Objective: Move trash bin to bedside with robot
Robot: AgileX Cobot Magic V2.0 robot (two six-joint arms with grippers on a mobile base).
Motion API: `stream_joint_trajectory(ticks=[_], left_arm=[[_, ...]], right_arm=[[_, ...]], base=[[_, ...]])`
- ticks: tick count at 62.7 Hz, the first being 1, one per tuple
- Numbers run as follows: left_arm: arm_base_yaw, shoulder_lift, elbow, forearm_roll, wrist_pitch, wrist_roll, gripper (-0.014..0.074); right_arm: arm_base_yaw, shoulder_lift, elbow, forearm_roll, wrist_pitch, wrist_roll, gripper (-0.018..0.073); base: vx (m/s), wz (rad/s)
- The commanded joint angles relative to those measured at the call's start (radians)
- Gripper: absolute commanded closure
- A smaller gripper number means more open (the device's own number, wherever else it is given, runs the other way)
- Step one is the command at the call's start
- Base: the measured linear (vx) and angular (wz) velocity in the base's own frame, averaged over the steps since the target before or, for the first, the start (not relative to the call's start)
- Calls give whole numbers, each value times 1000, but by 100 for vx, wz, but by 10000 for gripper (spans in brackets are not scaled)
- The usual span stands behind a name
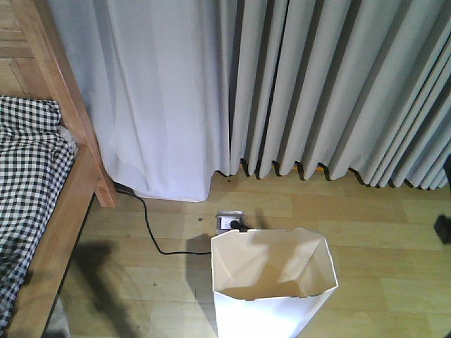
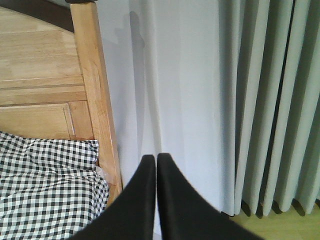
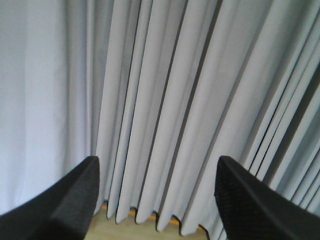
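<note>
The white trash bin (image 1: 273, 285) stands upright on the wooden floor at the bottom middle of the front view, its cream inside showing. The bed (image 1: 67, 211) with its light-brown frame and black-and-white checked bedding (image 1: 25, 165) lies at the left, some way from the bin. In the left wrist view my left gripper (image 2: 156, 159) is shut with nothing between its fingers, pointing at the bedpost (image 2: 97, 100) and curtain. My right gripper (image 3: 157, 167) is open and empty, facing the grey curtain. Neither gripper touches the bin.
Grey pleated curtains (image 1: 317, 91) hang across the back wall. A power strip (image 1: 230, 221) lies on the floor just behind the bin, and a black cable (image 1: 151, 232) runs from it toward the bedpost (image 1: 70, 105). A dark object (image 1: 444, 229) sits at the right edge.
</note>
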Motion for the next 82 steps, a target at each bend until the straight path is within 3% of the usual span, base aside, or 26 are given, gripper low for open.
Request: stream_joint_trajectory(ticks=[1,13,19,27,38,74,79,82], left_arm=[[3,-6,-24,-5,-71,-4,603],[3,-6,-24,-5,-71,-4,603],[3,-6,-24,-5,-71,-4,603],[3,-6,-24,-5,-71,-4,603],[3,-6,-24,-5,-71,-4,603],[3,-6,-24,-5,-71,-4,603],[3,-6,-24,-5,-71,-4,603],[3,-6,-24,-5,-71,-4,603]], right_arm=[[1,-48,15,12,-52,-1,83],[1,-108,61,16,-42,-1,129],[1,-109,61,16,-65,-1,285],[1,-109,61,24,-13,0,572],[1,-109,61,31,46,1,570],[7,-109,62,26,42,-5,568],[7,-112,63,-30,-1,43,568],[6,-124,63,-142,-9,145,568]], base=[[0,0],[0,0],[0,0],[0,0],[0,0],[0,0],[0,0],[0,0]])
